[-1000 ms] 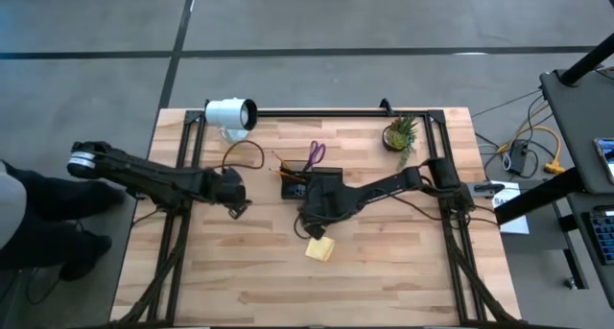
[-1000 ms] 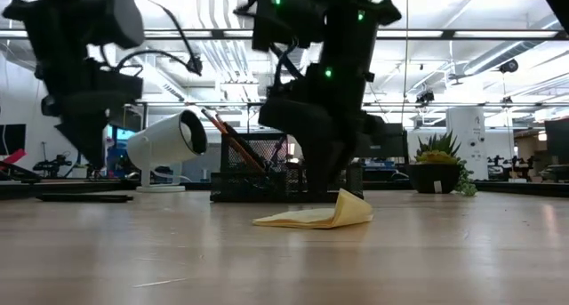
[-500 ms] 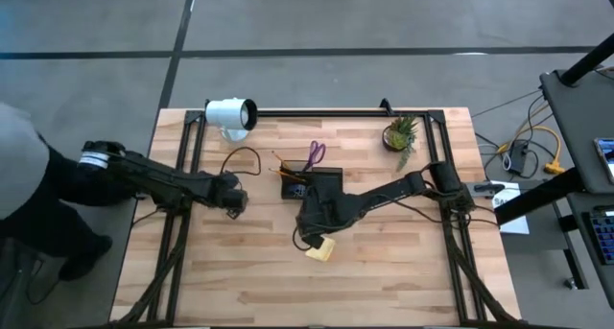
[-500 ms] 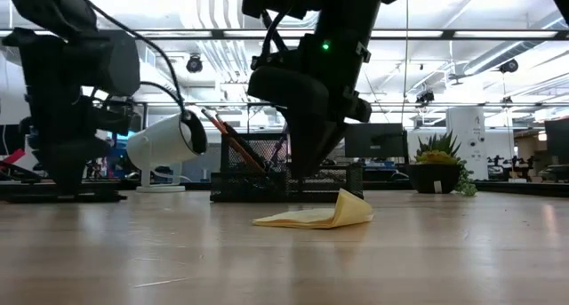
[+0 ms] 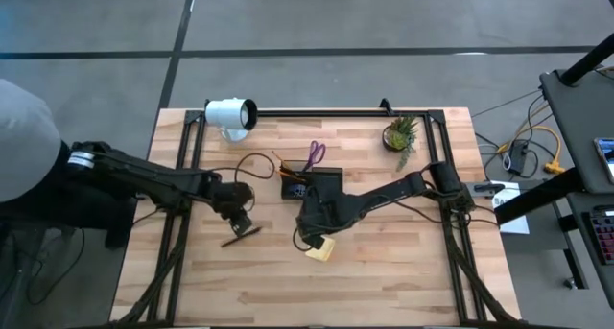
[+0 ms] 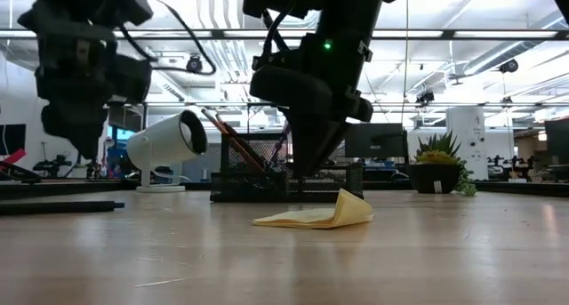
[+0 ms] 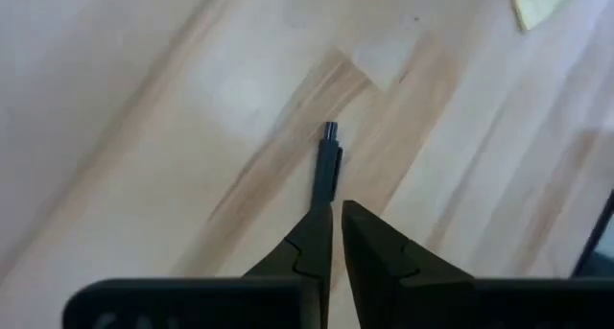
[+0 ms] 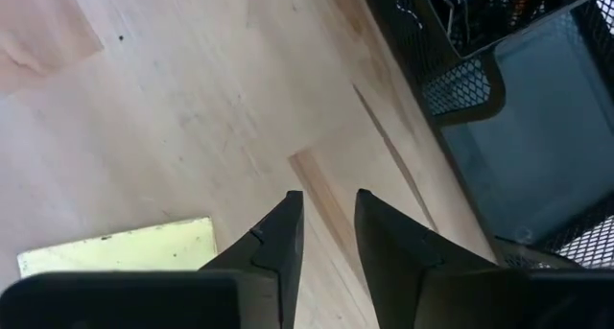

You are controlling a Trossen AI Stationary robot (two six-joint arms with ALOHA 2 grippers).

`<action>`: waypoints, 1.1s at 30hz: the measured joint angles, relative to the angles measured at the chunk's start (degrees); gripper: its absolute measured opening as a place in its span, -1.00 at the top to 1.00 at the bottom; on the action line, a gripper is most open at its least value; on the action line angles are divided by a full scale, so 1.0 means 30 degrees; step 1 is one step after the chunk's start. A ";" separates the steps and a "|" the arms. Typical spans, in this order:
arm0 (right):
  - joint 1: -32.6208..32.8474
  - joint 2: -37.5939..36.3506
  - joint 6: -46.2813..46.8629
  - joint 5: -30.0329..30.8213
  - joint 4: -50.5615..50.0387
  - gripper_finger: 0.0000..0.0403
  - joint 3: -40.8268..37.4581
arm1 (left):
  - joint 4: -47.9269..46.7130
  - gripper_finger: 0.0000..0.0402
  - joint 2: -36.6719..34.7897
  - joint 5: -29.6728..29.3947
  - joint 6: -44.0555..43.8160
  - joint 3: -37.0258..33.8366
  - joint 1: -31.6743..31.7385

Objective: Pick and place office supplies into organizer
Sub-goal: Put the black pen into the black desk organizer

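Right gripper (image 5: 309,239) hovers with fingers slightly parted, holding nothing, just at ten o'clock of the yellow sticky-note pad (image 5: 321,248); organizer (image 5: 309,182) sits at twelve o'clock, scissors (image 5: 315,156) inside; left gripper (image 5: 240,220), fingers nearly together, poised above a dark pen (image 5: 241,236) lying on the table (image 5: 384,271).

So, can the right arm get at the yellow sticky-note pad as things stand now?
Probably yes. The right gripper hangs just beside the yellow sticky-note pad, fingers slightly parted, and nothing lies between them. The pad's curled edge may make the grasp awkward.
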 joint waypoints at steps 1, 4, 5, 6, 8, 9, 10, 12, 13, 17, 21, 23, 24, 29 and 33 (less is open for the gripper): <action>0.0059 0.0000 -0.0033 -0.0065 0.0094 0.59 0.0000 | -0.0176 0.94 -0.0338 -0.0111 0.0805 -0.0029 -0.0004; 0.0331 0.0000 -0.1171 -0.1065 0.1113 0.59 0.0000 | -0.0775 0.94 -0.1134 -0.0110 0.4632 -0.0102 -0.0483; 0.0440 0.0000 -0.1952 -0.1667 0.1739 0.59 0.0000 | -0.1115 0.94 -0.1339 -0.0078 0.5973 -0.0106 -0.0717; 0.0548 0.0000 -0.2862 -0.2151 0.2405 0.59 0.0000 | -0.1613 0.93 -0.1507 -0.0079 0.7139 -0.0124 -0.0931; 0.0709 0.0000 -0.4611 -0.2703 0.3711 0.58 0.0000 | -0.2390 0.93 -0.1567 -0.0039 0.8535 -0.0131 -0.1346; 0.0740 0.0000 -0.5166 -0.2722 0.4231 0.57 0.0000 | -0.2681 0.93 -0.1548 0.0181 0.8630 -0.0133 -0.1561; 0.0764 0.0000 -0.5418 -0.2692 0.4724 0.56 0.0000 | -0.3030 0.93 -0.1540 0.0593 0.8552 -0.0139 -0.1760; 0.0724 0.0000 -0.5129 -0.2591 0.5287 0.56 0.0004 | -0.3120 0.93 -0.1331 0.1683 0.7880 -0.0146 -0.2244; 0.0707 0.0000 -0.4890 -0.2564 0.5275 0.56 0.0068 | -0.3217 0.93 -0.1210 0.1747 0.7258 -0.0146 -0.2623; 0.0710 0.0005 -0.4649 -0.2511 0.5405 0.58 0.0175 | -0.3447 0.93 -0.0666 0.1476 0.4820 -0.0168 -0.4461; 0.0779 0.0007 -0.6257 -0.2521 0.6389 0.59 0.0175 | -0.3482 0.93 0.0076 -0.0012 0.2411 -0.0168 -0.6228; 0.0769 0.0007 -0.7237 -0.2516 0.7093 0.58 0.0175 | -0.3453 0.93 0.0497 -0.0326 0.1513 -0.0171 -0.6883; 0.0761 0.0007 -0.7595 -0.2510 0.7407 0.58 0.0178 | -0.3408 0.93 0.0744 -0.0370 0.1157 -0.0173 -0.7133; 0.0409 0.0007 -0.8660 -0.2503 0.8789 0.53 0.0182 | -0.3123 0.93 0.2019 -0.0796 0.0065 -0.0219 -0.7868; 0.0082 0.0007 -0.8768 -0.2463 0.8763 0.50 0.0182 | -0.1757 0.93 0.2872 -0.0792 0.0016 -0.0219 -0.8019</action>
